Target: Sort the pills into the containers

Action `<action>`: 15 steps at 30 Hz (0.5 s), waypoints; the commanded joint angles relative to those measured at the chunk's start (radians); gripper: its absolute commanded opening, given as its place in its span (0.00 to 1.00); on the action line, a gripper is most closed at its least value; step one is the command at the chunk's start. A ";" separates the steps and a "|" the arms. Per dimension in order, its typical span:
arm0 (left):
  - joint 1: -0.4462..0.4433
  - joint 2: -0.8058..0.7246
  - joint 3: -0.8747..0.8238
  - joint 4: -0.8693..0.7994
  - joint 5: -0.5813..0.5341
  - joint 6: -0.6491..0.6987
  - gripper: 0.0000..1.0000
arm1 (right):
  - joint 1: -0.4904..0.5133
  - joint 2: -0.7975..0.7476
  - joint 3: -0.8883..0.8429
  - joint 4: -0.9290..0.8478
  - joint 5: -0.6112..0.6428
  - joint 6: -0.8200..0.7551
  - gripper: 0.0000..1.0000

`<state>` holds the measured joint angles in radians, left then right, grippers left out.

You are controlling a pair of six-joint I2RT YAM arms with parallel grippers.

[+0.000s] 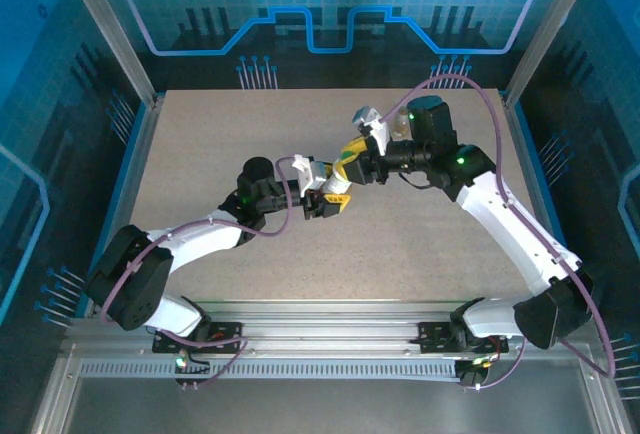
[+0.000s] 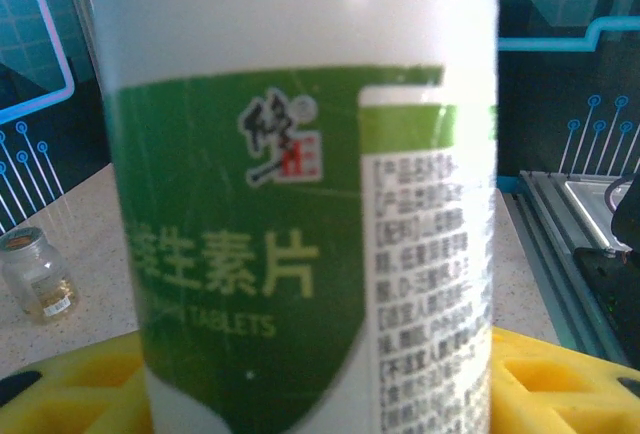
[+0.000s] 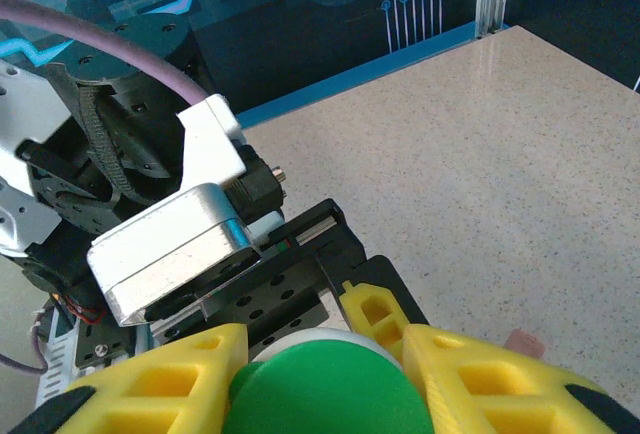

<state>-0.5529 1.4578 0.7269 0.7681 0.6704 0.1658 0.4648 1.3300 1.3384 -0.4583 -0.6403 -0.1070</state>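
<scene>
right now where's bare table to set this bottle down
Free: left-rear tabletop, between the left arm and back wall; the near strip between it and the right arm. Crowded: centre, around the bottle, with a glass jar beyond.

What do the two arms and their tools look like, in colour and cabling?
The left arm and right arm have white links, black joints, a green light and a purple cable. The left tool and right tool have yellow fingers.
</scene>
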 commanded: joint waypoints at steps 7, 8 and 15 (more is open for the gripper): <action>-0.013 0.016 -0.007 0.125 0.023 -0.024 0.44 | 0.009 -0.032 -0.009 -0.006 0.000 -0.031 0.16; -0.013 0.019 -0.009 0.133 0.020 -0.029 0.43 | 0.009 -0.032 -0.010 -0.007 0.004 -0.031 0.19; -0.013 0.037 -0.018 0.184 -0.093 -0.092 0.38 | 0.009 -0.078 -0.018 0.034 0.148 0.065 0.60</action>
<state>-0.5606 1.4788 0.7227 0.8593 0.6342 0.1131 0.4656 1.2999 1.3334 -0.4522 -0.5743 -0.0921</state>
